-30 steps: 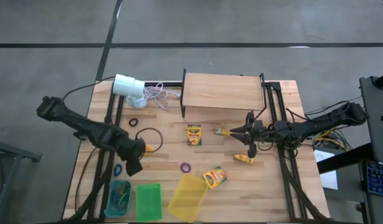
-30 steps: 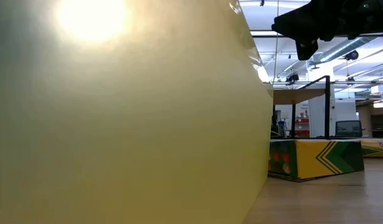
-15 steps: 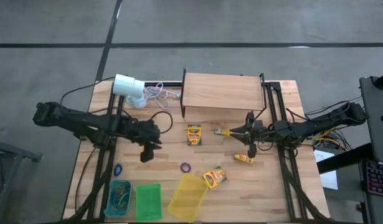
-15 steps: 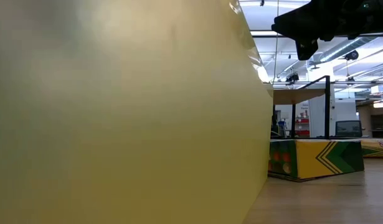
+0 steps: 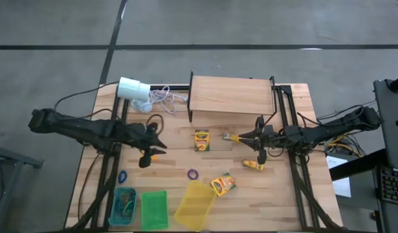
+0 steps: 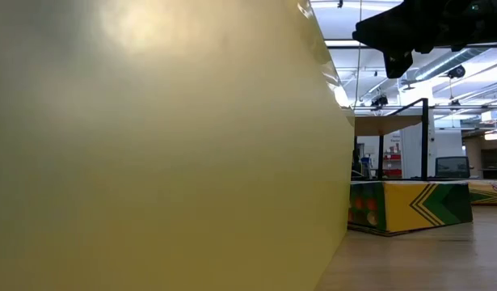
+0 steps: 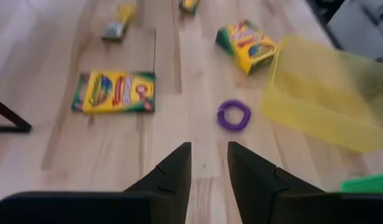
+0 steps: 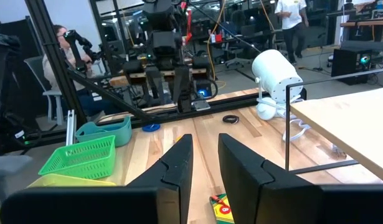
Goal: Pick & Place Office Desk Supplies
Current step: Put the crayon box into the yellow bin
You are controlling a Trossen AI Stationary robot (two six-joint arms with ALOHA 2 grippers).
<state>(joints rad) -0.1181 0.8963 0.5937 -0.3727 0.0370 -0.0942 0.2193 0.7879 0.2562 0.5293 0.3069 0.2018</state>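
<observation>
Right now your left gripper [image 5: 149, 153] hangs over the left-centre of the table [image 5: 296, 188], its two dark fingers [image 7: 172, 171] standing slightly apart with bare wood showing in the narrow gap and nothing between them. Just ahead of those fingertips in the left wrist view lies the purple rubber-band loop [image 7: 233, 116], flat on the wood and untouched; from above, the same loop sits toward the table's front, between the gripper and the yellow bin [image 5: 195, 204]. A crayon box [image 7: 114, 92] lies flat farther out and to one side of the loop, well clear of the fingers. A second crayon box [image 5: 223, 184] rests tilted against the yellow bin's upper corner, beyond the loop. A blue loop [image 5: 123, 176] lies near the table's left edge, close to the teal bin [image 5: 123, 206] and the green basket [image 5: 154, 209].

Your right gripper [image 5: 258, 137] waits over the right half of the table, in front of the wooden shelf [image 5: 231, 96]. Its fingers [image 8: 175, 168] are also a little apart and hold nothing. A small yellow packet [image 5: 253, 164] lies just in front of it on the wood, and another [image 5: 230, 137] just off its tip.

The white cylinder [image 5: 134, 88] with its cord sits at the back left corner.
</observation>
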